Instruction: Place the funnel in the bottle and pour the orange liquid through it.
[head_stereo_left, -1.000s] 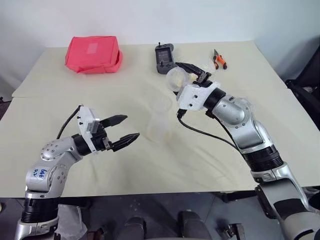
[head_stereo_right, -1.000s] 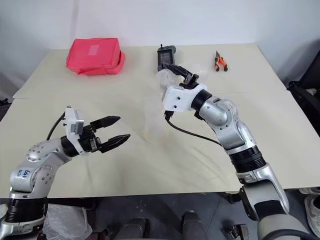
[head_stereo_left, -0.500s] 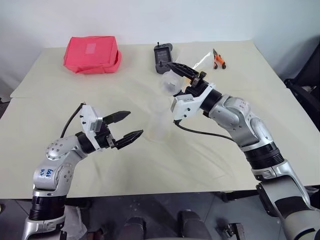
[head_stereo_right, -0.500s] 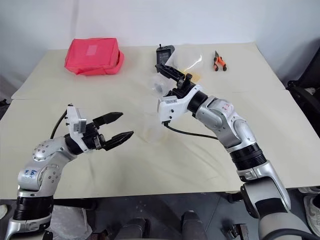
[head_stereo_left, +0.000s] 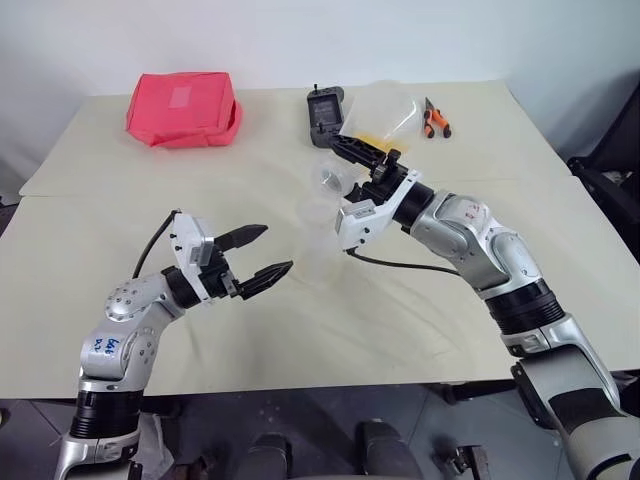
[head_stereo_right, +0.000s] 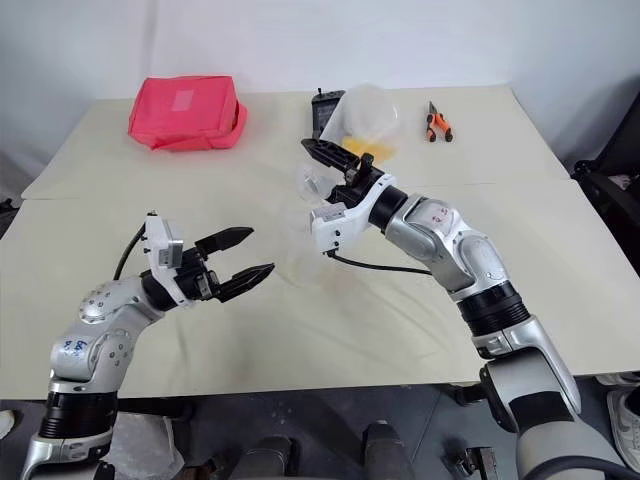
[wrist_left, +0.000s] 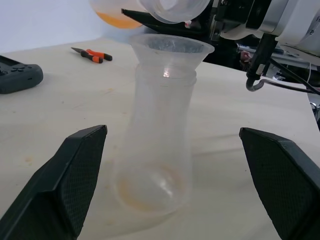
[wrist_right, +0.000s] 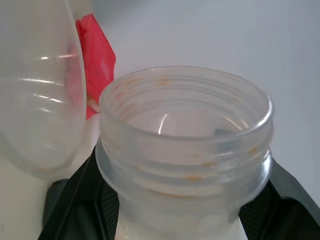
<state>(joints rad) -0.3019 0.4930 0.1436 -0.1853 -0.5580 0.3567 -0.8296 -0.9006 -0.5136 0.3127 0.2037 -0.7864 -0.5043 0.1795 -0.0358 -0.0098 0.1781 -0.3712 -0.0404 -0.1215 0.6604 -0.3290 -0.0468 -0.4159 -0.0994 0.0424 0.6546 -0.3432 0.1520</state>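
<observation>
The left gripper (head_stereo_left: 258, 252) hangs with its two black fingers (wrist_left: 75, 170) spread wide and nothing in them. The bottle (wrist_left: 159, 130) stands upright on the table (head_stereo_left: 120, 200) just ahead of their tips. The left wrist view looks straight through the gap between the fingers and shows the funnel (wrist_left: 171, 46) seated in the bottle's neck, its cone flaring above the rim. A faint orange tint rings the inside of the bottle's base. That view also catches the mouth of a clear jar (head_stereo_left: 385, 105) tipped just above the funnel.

The right gripper (head_stereo_left: 358, 150) has its fingers clamped on the neck of that jar. The head views show the jar's body rising behind the fingers and away from the bottle, with the orange liquid (head_stereo_left: 365, 132) pooled in its lower side, short of the mouth. The right wrist view gives what the head views cannot: the jar's threaded mouth between the two fingers, flecked with orange droplets, and a clear curved wall just beside it, hard to tell apart from the funnel's cone.

Well beyond both sets of fingers, at the far edge of the table, lie a red pouch (head_stereo_left: 185, 107), a black handheld device (head_stereo_left: 326, 115) and orange-handled pliers (head_stereo_left: 437, 118).
</observation>
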